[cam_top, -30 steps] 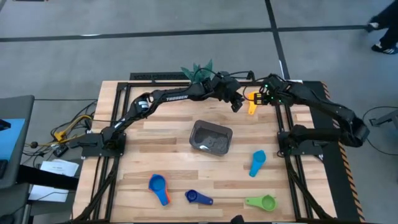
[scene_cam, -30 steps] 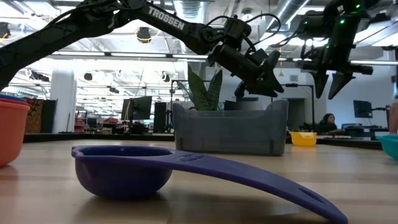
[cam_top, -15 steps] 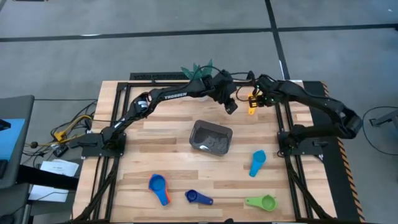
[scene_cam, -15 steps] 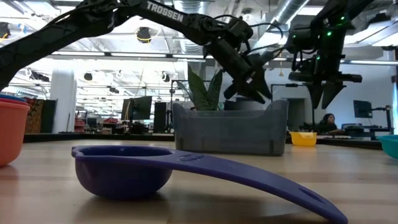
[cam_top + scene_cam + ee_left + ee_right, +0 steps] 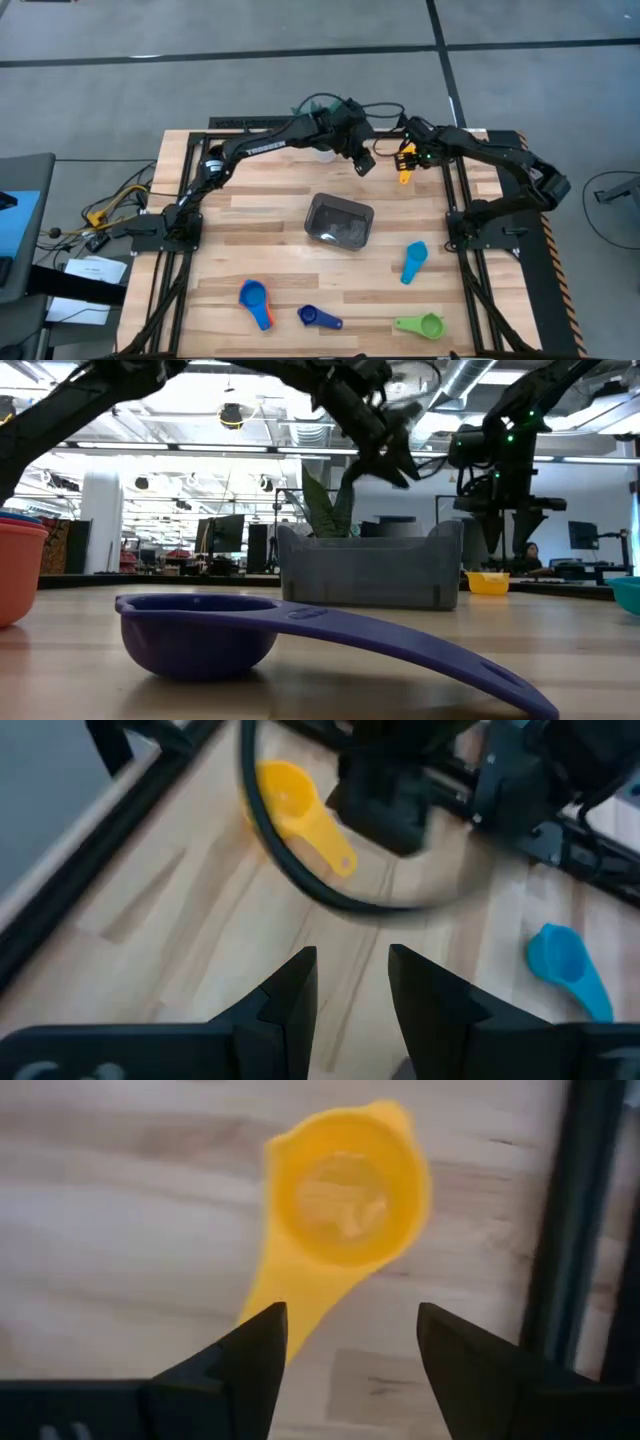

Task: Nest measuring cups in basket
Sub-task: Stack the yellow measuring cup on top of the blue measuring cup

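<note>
Wooden slatted table on a black frame, grey floor around it, open workshop room behind in the low view. Small dark grey translucent rectangular basket sits near the table's middle; whether any cup is already in it can't be told. Small yellow plastic measuring cup with a short flat handle lies at the far edge by the right frame rail. Right hand hangs directly over it, fingers spread, empty; in its wrist view the handle runs into the gap between them, bowl just beyond. Left hand is raised near the far edge, just beside the yellow cup, fingers apart, nothing held.

Other cups are well apart at the near side: light blue plastic scoop, green plastic scoop, dark blue plastic scoop, and a blue scoop with an orange one nested under it. Plant is at the far edge behind the left arm.

Step in hand looks like picking the yellow cup. To do it well: descend straight, close across the flat handle close to the bowl, keep clear of the frame rail, and keep the left arm out of the way since the two wrists are close. Lift level, then carry it to the basket.
</note>
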Available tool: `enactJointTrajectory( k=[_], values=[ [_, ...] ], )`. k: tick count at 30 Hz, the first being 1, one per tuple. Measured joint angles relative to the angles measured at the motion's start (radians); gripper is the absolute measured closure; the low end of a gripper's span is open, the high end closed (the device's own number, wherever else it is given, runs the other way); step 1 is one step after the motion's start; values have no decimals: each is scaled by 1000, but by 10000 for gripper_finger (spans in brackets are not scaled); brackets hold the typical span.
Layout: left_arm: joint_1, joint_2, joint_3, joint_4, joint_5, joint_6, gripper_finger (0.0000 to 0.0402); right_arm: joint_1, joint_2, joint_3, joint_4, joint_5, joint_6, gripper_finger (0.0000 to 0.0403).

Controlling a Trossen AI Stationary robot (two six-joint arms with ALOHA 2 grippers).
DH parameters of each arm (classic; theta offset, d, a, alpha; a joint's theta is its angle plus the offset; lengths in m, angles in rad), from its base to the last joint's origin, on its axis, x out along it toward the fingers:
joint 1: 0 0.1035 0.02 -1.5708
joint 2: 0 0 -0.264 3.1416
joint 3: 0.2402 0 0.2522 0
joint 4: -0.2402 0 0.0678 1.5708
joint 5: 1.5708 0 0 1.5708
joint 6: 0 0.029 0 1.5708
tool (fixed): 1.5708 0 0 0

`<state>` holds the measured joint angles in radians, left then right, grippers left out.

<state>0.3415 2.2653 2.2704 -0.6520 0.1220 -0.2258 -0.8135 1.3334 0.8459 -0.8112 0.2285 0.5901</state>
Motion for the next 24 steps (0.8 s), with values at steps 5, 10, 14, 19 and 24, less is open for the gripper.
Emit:
enactJointTrajectory(
  k=[5, 10, 14, 19, 24],
  values=[
    [6, -63, 2, -18, -53, 35, 288, -111, 30, 0, 47, -13, 0, 162],
    [12, -84, 2, -23, -71, 49, 288, -181, 96, 0, 156, -107, -40, 183],
    [12, -87, 1, -60, -63, 49, 288, -188, 166, 0, 158, -93, -42, 196],
    [11, -89, 1, -106, -64, 68, 288, -164, 193, 1, 169, -35, -42, 224],
    [11, -89, 1, -139, -67, 107, 288, -164, 195, 1, 169, -24, -41, 297]
  ],
)
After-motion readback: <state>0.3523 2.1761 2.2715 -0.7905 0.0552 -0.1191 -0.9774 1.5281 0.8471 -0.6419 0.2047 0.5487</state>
